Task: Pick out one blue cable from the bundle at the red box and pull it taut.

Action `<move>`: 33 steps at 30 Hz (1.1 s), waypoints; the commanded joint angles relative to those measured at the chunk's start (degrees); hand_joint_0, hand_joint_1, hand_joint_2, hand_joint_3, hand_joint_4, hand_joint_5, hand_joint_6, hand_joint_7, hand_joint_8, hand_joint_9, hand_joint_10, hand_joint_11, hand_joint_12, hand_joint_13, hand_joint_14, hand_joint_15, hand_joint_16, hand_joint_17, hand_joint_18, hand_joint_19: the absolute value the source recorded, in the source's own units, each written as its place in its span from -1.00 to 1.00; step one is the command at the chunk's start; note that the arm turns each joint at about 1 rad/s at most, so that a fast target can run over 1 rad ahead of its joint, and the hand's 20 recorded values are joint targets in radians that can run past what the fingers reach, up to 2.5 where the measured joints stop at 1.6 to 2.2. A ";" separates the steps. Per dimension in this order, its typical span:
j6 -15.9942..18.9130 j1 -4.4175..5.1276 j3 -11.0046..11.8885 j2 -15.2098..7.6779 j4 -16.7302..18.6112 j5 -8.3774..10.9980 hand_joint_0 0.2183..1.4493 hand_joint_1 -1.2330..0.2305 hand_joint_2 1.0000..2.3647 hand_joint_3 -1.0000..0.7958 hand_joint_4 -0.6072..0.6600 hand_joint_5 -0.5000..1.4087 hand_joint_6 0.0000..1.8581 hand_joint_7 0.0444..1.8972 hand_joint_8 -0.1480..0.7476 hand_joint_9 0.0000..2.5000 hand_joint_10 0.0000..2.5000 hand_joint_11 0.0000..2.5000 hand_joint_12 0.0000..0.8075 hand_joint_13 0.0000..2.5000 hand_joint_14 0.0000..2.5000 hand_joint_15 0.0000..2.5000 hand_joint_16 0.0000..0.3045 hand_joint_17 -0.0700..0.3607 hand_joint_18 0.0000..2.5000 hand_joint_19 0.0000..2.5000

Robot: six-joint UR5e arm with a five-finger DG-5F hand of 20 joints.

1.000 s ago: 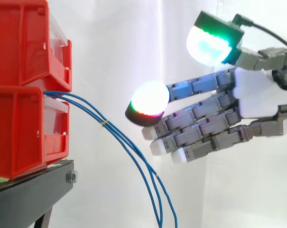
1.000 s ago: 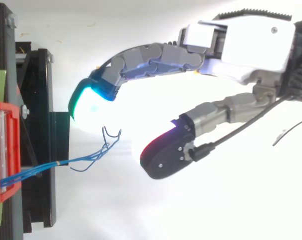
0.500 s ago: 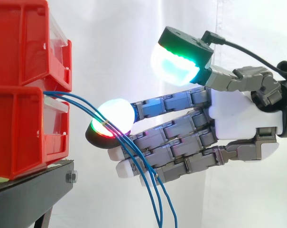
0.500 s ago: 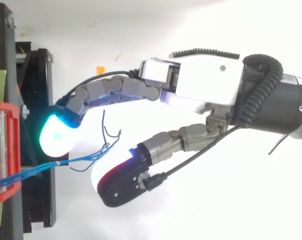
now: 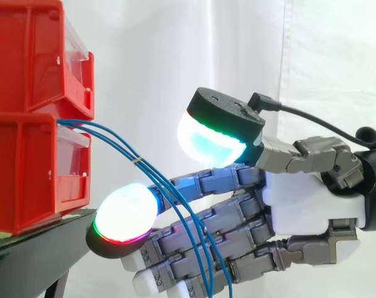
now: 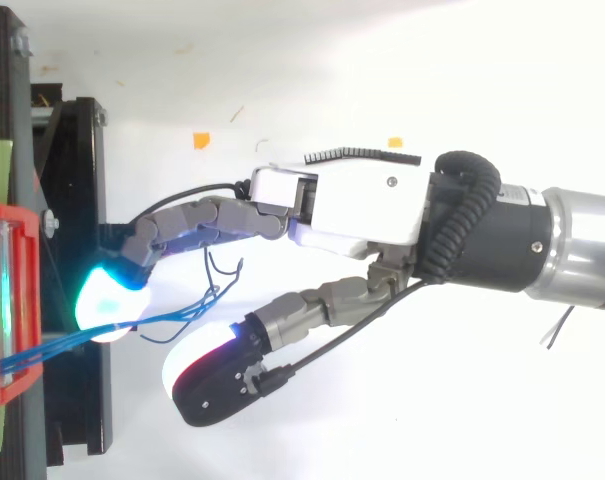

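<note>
Red bins [image 5: 26, 155], blue cables [image 5: 137, 162], black stand [image 5: 45, 248], white curtain [image 5: 175, 49], grey-and-white robot hand [image 5: 306, 205]

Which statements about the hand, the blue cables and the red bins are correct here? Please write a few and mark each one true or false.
1. The blue cables hang slack, curving down from the red bins. True.
2. The hand is curled into a fist. False: its fingers reach out almost straight toward the bins, with the thumb held apart above them.
3. The red bins are stacked one on the other on a black stand. True.
4. In the side view the hand comes in from the left edge. False: it comes in from the right.
5. A small yellow band sits around the cables near the bins. True.
6. One cable is stretched taut. False: none is.
</note>
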 commanded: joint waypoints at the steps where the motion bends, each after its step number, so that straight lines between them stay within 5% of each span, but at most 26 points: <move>1: 0.56 -0.05 -0.01 -0.25 0.09 -0.27 -0.53 -0.05 -1.00 -0.44 0.24 -0.70 -0.46 -0.21 -0.12 -0.64 -1.00 -0.87 -0.20 -0.69 -0.99 -0.77 -0.70 -0.20 -0.82 -0.69; 33: 3.55 -1.46 0.34 -0.25 1.67 -2.56 -0.39 -0.13 -0.99 -0.31 0.23 -0.65 -0.46 0.03 -0.15 -0.58 -0.99 -0.80 -0.24 -0.63 -0.99 -0.72 -0.74 -0.26 -0.78 -0.63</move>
